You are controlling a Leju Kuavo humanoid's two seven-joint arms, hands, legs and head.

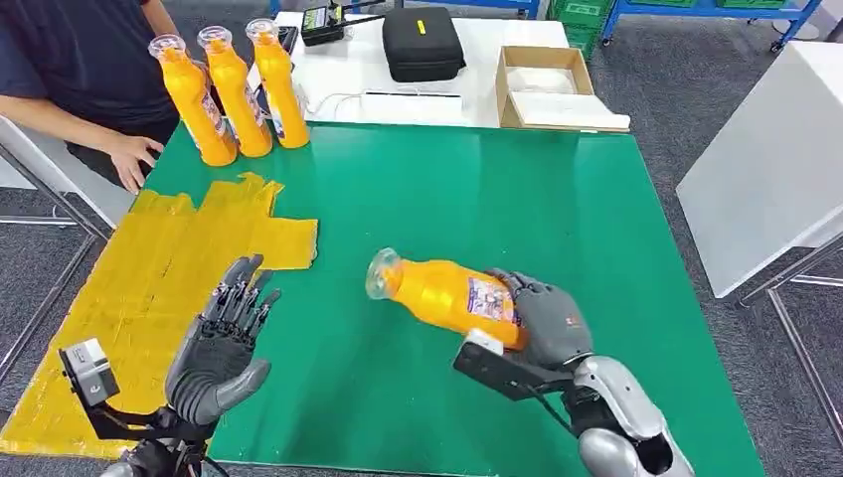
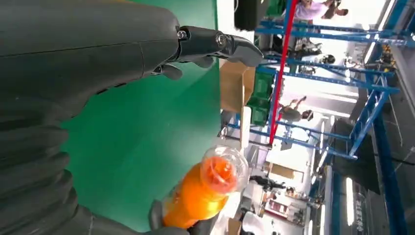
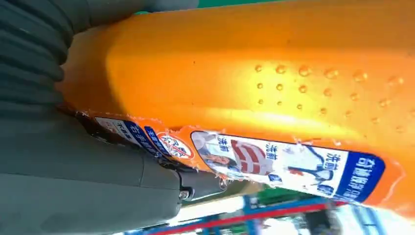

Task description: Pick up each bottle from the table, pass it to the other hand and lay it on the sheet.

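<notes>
My right hand (image 1: pixel 549 320) grips an orange bottle (image 1: pixel 445 294) by its labelled lower half, holding it sideways above the green table (image 1: pixel 467 189) with its clear cap pointing left. Up close, that bottle (image 3: pixel 274 78) lies against the hand's grey thumb. My left hand (image 1: pixel 217 348) hovers open, fingers spread, at the table's left front, a short way from the cap. From the left wrist, the bottle's cap (image 2: pixel 222 171) faces the camera. Three more orange bottles (image 1: pixel 234 89) stand upright at the table's far left corner. The yellow sheet (image 1: pixel 149 278) lies flat on the left side.
A person (image 1: pixel 89 70) stands at the far left with a hand (image 1: pixel 134 159) resting by the table edge. Behind the green table is a white table with a black case (image 1: pixel 422 42) and an open cardboard box (image 1: pixel 547 87). Another white table (image 1: pixel 775 159) stands on the right.
</notes>
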